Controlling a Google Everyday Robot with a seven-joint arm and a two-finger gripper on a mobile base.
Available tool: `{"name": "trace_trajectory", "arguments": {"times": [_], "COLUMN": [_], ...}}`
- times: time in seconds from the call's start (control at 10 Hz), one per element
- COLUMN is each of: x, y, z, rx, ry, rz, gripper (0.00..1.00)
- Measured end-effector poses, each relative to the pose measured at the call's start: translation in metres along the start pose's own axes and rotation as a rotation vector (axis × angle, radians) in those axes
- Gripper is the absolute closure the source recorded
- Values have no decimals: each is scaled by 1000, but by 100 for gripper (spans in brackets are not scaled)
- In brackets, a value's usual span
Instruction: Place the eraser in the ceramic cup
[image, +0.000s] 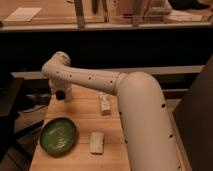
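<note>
The eraser (96, 141), a flat off-white block, lies on the wooden table (80, 115) near its front, just right of the green plate. A small off-white upright object (104, 105) stands mid-table beside the arm and seems to be the ceramic cup. My gripper (60, 94) hangs low over the table's far left corner, off-white like the arm. It is well apart from both the eraser and the cup. The arm's thick white forearm (145, 115) crosses the right side of the table and hides what lies under it.
A green round plate (58, 135) sits at the front left of the table. A dark cabinet front and a counter ledge (105, 25) run behind the table. A dark object (7, 107) stands off the table's left edge.
</note>
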Motion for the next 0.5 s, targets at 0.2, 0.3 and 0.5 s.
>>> {"name": "trace_trajectory", "arguments": {"times": [0.2, 0.3, 0.5], "x": [0, -1, -1], "y": [-1, -3, -4], "z": [1, 1, 2], "rx": [6, 10, 14], "ry": [1, 2, 3], "rz": [-3, -6, -10], "gripper": [57, 57, 53]}}
